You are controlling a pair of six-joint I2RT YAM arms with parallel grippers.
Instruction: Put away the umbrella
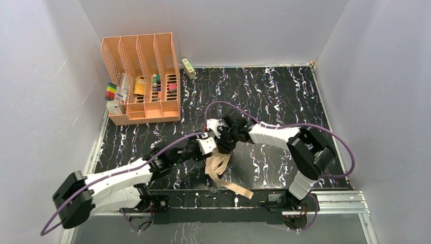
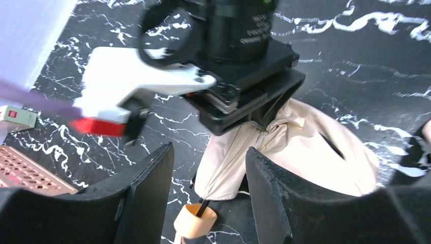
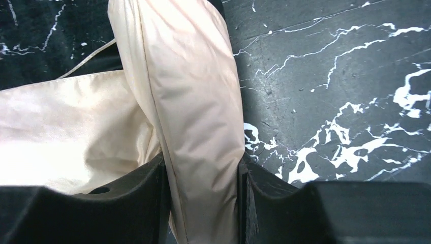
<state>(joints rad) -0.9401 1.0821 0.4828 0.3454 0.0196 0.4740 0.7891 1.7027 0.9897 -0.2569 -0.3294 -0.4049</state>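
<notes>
Pale peach-tan umbrella (image 1: 217,165) loosely bunched on table (image 1: 284,91), centre, near front edge; strap (image 1: 236,188) trails forward. Right claw (image 3: 201,173) clamped on fabric fold. Left claw (image 2: 208,173) half spread, gripping nothing; tan handle (image 2: 194,219) just below gap.

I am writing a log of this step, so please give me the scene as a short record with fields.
umbrella: collapsed, pale peach fabric loosely bunched, mid-table near the arms' bases
right gripper: jaws closed on a fold of the umbrella's fabric
left gripper: jaws apart around the fabric, above the tan handle, not clamping
desk organizer: far left corner, apart from the umbrella
task state: umbrella not yet put away
</notes>
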